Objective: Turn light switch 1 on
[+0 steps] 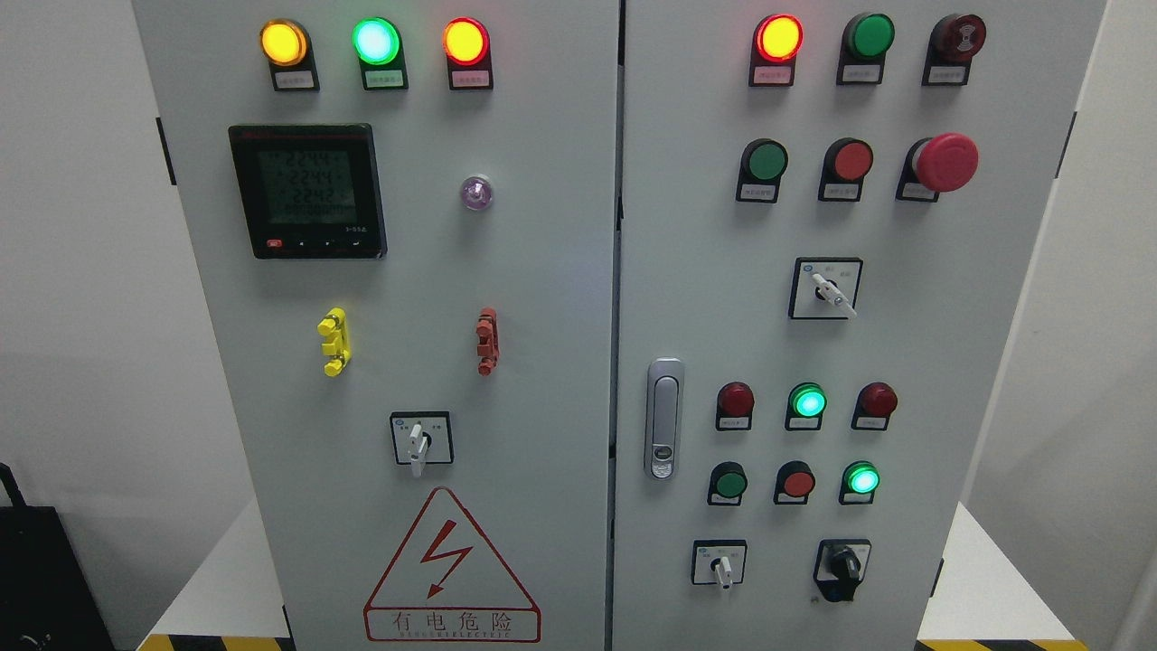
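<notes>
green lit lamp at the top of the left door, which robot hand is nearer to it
Neither left nor right can be named: no robot hand or arm shows in the head view. Only the cabinet front is visible, with the green lit lamp between the amber lamp and red-ringed lamp.

meter (307, 191) left door | door handle (664, 418) right door | warning sign (451, 568) below

A grey control cabinet (560, 362) faces the camera, with lit lamps, coloured buttons, a meter (307, 192) and rotary switches.
</notes>
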`<state>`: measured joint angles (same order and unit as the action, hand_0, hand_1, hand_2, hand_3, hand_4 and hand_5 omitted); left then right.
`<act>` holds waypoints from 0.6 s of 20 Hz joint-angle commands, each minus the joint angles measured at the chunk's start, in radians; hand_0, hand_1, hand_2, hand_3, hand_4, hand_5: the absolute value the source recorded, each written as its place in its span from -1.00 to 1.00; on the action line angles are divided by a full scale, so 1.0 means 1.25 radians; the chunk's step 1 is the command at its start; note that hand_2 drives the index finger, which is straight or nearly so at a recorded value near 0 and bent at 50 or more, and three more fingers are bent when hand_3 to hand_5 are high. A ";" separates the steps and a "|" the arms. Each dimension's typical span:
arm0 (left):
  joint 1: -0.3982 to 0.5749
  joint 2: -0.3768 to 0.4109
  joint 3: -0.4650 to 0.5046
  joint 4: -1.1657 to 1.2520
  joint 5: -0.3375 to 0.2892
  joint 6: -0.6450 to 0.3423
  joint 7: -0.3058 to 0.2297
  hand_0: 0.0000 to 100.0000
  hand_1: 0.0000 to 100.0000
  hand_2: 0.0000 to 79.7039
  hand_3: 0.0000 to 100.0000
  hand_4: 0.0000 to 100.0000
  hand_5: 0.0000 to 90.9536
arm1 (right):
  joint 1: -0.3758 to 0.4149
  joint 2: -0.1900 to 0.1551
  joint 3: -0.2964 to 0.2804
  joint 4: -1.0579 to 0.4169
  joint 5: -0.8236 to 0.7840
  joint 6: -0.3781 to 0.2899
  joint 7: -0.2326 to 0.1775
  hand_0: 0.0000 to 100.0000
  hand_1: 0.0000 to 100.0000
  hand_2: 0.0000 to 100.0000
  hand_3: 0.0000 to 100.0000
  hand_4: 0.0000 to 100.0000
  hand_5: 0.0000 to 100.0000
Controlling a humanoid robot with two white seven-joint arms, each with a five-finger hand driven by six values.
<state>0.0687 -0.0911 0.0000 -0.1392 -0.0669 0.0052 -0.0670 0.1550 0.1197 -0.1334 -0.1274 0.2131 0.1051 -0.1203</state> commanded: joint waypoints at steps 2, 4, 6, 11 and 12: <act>0.003 0.002 -0.023 0.000 0.000 0.001 0.000 -0.32 -1.00 -1.00 -1.00 -1.00 -1.00 | 0.000 0.000 0.000 0.000 0.000 -0.001 0.001 -0.89 -1.00 -1.00 -1.00 -1.00 -1.00; 0.005 0.002 -0.022 0.000 0.000 0.001 0.000 -0.32 -1.00 -1.00 -1.00 -1.00 -1.00 | 0.000 0.000 0.000 0.000 -0.001 -0.001 0.001 -0.89 -1.00 -1.00 -1.00 -1.00 -1.00; 0.006 0.003 -0.022 0.000 0.000 0.000 0.000 -0.32 -1.00 -1.00 -1.00 -1.00 -1.00 | 0.000 0.000 0.000 0.000 0.000 -0.001 -0.001 -0.89 -1.00 -1.00 -1.00 -1.00 -1.00; 0.008 0.002 -0.023 -0.011 0.000 -0.003 0.008 -0.32 -1.00 -1.00 -1.00 -1.00 -1.00 | 0.000 0.000 0.000 -0.001 0.000 -0.001 0.001 -0.89 -1.00 -1.00 -1.00 -1.00 -1.00; 0.008 0.002 -0.025 -0.015 0.000 -0.008 0.022 -0.32 -1.00 -1.00 -1.00 -1.00 -1.00 | 0.000 0.000 0.000 0.000 0.000 -0.001 0.001 -0.89 -1.00 -1.00 -1.00 -1.00 -1.00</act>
<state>0.0757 -0.0897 0.0000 -0.1424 -0.0674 0.0048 -0.0696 0.1549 0.1197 -0.1335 -0.1275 0.2128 0.1051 -0.1203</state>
